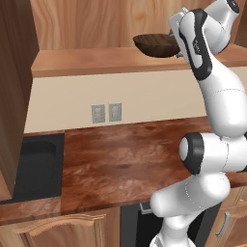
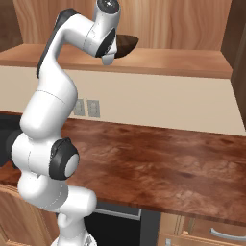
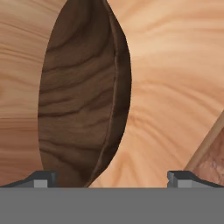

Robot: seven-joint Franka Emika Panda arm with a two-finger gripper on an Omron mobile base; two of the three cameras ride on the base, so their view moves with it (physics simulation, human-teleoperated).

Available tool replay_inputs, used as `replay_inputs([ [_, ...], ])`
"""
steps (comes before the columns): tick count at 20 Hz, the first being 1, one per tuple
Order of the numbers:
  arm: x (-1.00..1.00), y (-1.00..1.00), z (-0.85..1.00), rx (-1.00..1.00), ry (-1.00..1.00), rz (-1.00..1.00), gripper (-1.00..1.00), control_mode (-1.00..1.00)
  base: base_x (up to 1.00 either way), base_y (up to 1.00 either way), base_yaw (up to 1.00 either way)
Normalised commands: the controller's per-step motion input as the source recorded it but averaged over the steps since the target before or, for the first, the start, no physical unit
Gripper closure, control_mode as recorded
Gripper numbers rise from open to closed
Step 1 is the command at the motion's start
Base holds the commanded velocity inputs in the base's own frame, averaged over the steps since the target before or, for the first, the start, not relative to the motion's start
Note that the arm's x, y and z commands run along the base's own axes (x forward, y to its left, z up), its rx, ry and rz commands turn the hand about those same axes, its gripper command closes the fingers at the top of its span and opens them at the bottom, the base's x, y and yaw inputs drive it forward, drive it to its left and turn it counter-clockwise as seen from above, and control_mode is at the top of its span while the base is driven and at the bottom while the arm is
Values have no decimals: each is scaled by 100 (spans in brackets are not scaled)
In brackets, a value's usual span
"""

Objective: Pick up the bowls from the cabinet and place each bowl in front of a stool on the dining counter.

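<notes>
Up high, your arm folds sharply and reaches to the cabinet shelf [image 1: 96, 60], where the dark wooden bowl [image 1: 155, 45] sits. Your gripper [image 3: 112, 177] is spread wide, holding nothing, one fingertip [image 3: 43, 178] beside the bowl.

Wooden bowl [image 1: 155, 45] sat on cabinet shelf [image 1: 96, 60], back panel [image 1: 87, 21] close behind it. Pincer [image 3: 112, 177] fingers stood apart, bowl near the left fingertip [image 3: 41, 178]; open shelf lay rightward.
</notes>
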Motion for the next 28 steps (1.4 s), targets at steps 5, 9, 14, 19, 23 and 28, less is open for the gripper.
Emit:
replay_inputs([
  [5, 34, 0, -8, 0, 0, 0, -100, -100, 0, 0, 0],
  [9, 33, 0, -8, 0, 0, 0, -100, -100, 0, 0, 0],
  [14, 10, 0, -1, 0, 2, 0, -100, -100, 0, 0, 0],
  [19, 0, 0, -7, 0, 3, 0, -100, -100, 0, 0, 0],
  [23, 0, 0, 0, 0, 0, 0, -100, -100, 0, 0, 0],
  [28, 0, 0, 0, 0, 0, 0, -100, -100, 0, 0, 0],
])
